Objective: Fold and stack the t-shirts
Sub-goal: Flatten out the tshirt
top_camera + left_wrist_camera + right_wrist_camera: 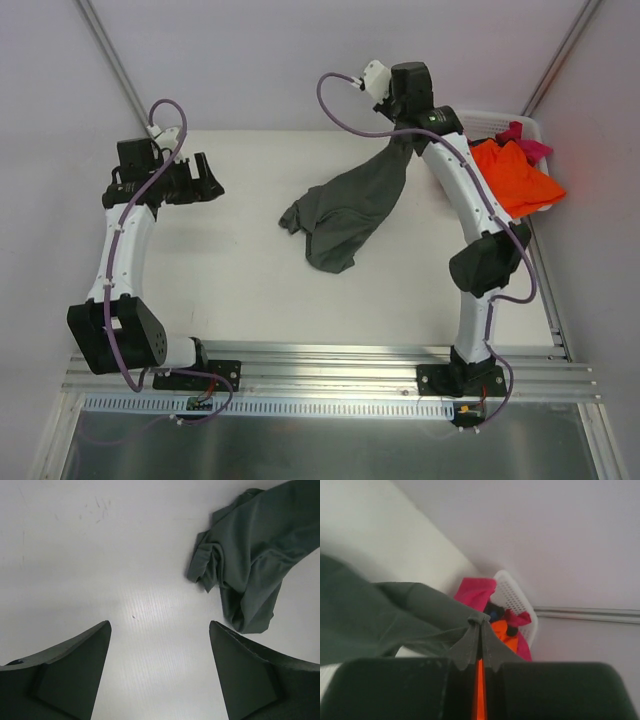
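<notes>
A dark grey-olive t-shirt hangs from my right gripper, its lower part crumpled on the table's middle. The right gripper is shut on a pinched edge of that shirt, raised near the table's far side. My left gripper hovers open over the bare table at the left, well apart from the shirt. In the left wrist view the shirt lies at upper right, beyond the open fingertips. Orange and magenta-pink t-shirts are piled in the basket at the far right.
A white plastic laundry basket stands at the table's far right corner, behind the right arm; in the right wrist view its perforated wall shows. The white table ends at a metal rail in front.
</notes>
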Tool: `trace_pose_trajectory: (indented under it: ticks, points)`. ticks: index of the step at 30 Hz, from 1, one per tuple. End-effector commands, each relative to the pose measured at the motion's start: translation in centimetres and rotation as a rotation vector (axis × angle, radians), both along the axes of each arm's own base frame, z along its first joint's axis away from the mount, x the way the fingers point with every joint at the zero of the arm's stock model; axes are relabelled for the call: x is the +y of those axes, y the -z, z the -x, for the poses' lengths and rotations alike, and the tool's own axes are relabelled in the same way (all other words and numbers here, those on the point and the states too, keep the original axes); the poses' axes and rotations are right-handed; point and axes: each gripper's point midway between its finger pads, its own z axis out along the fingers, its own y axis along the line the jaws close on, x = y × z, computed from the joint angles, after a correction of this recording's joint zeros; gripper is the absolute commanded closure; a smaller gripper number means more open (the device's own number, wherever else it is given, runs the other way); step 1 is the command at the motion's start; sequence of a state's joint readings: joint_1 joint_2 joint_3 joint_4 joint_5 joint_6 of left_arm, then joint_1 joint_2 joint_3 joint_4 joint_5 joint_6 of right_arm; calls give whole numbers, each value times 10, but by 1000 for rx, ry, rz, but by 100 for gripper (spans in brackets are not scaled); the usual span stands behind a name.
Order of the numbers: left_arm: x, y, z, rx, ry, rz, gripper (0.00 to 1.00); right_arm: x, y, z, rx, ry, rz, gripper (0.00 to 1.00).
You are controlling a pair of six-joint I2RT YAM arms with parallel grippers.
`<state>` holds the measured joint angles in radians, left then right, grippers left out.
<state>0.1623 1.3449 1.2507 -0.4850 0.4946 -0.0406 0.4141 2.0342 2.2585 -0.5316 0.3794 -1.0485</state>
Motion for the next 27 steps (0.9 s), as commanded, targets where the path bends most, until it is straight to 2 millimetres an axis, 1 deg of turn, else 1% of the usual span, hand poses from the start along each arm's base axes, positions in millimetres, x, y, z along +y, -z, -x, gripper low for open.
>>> trace_pose_trajectory:
  ticks: [1, 2, 3, 4, 5, 6, 7, 9, 10, 11, 12, 13, 15, 16, 17, 18, 19, 20, 21, 22, 23, 24, 25, 27]
  points:
    - [9, -22, -11, -52, -12, 20, 20, 41, -61, 125, 78, -208, -66, 100]
    - [17, -25, -12, -60, -34, 9, 20, 64, -59, 148, 135, -329, -83, 100]
    - [18, -25, -12, -63, -38, -2, 20, 78, -57, 167, 182, -402, -77, 100]
    - [21, -27, -13, -73, -39, -17, 20, 99, -64, 204, 225, -508, -71, 100]
    - [23, -30, -12, -83, -51, -32, 20, 118, -66, 224, 258, -607, -98, 100]
    - [24, -31, -12, -84, -56, -36, 19, 129, -70, 239, 267, -660, -114, 100]
    - [25, -32, -11, -86, -62, -35, 19, 153, -76, 261, 263, -752, -147, 100]
    - [24, -33, -8, -90, -69, -35, 19, 177, -86, 274, 230, -822, -198, 100]
    - [25, -34, -7, -92, -73, -35, 19, 196, -103, 273, 164, -863, -258, 100]
    - [24, -35, -4, -94, -73, -33, 19, 207, -105, 272, 158, -878, -295, 100]
    - [25, -34, -4, -93, -81, -38, 19, 216, -106, 265, 137, -877, -307, 100]
    - [25, -34, -2, -91, -86, -36, 19, 232, -103, 250, 107, -873, -317, 100]
    - [25, -37, 0, -101, -92, -42, 19, 240, -94, 230, 89, -850, -304, 100]
    - [25, -38, 2, -106, -94, -46, 19, 239, -94, 209, 64, -815, -327, 100]
    - [26, -40, 4, -113, -98, -49, 19, 243, -81, 191, 83, -786, -347, 100]
    - [26, -41, 5, -118, -100, -54, 19, 242, -75, 174, 74, -752, -352, 100]
    - [28, -41, 7, -120, -105, -62, 18, 234, -79, 148, 25, -703, -367, 100]
    - [28, -42, 8, -123, -106, -67, 19, 236, -62, 126, 35, -665, -357, 100]
    - [29, -43, 9, -125, -110, -73, 19, 229, -63, 112, 9, -643, -342, 100]
    - [30, -43, 9, -123, -115, -78, 18, 220, -59, 93, -20, -614, -319, 100]
    - [30, -45, 10, -129, -116, -81, 18, 205, -50, 74, -44, -539, -254, 100]
    - [30, -46, 11, -131, -117, -85, 18, 188, -30, 53, -40, -502, -189, 100]
    - [31, -46, 11, -132, -119, -86, 18, 178, -20, 42, -32, -472, -156, 100]
    - [31, -47, 10, -135, -121, -89, 18, 148, -1, 23, -10, -382, -85, 100]
